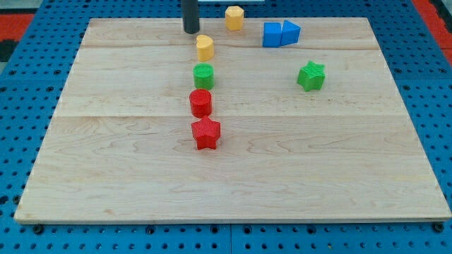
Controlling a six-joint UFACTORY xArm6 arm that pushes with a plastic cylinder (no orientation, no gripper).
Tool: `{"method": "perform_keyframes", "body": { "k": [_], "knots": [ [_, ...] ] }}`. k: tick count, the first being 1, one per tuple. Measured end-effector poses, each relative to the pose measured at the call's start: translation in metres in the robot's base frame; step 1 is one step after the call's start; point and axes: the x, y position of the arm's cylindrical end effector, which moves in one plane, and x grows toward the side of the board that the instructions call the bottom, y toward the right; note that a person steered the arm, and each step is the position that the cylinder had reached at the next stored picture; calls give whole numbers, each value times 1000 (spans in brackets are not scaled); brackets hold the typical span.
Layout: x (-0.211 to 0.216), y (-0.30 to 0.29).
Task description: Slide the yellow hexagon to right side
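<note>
The yellow hexagon (234,17) sits at the view's top edge of the wooden board (233,176), a little right of centre. My tip (191,31) is a dark rod end on the board to the hexagon's left, about a block's width away and slightly lower. A second yellow block (205,47), rounded in shape, lies just below and to the right of my tip, close but apart from it.
A green round block (203,75), a red round block (200,103) and a red star (206,133) form a column below the yellow block. A blue cube (272,34) touches a blue wedge-like block (290,32). A green star (311,76) lies right.
</note>
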Motion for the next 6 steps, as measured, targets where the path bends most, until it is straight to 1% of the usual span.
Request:
{"method": "perform_keyframes", "body": {
  "k": [1, 2, 4, 5, 6],
  "knots": [
    [-14, 4],
    [-14, 4],
    [-11, 119],
    [3, 79],
    [2, -10]
  ]
}}
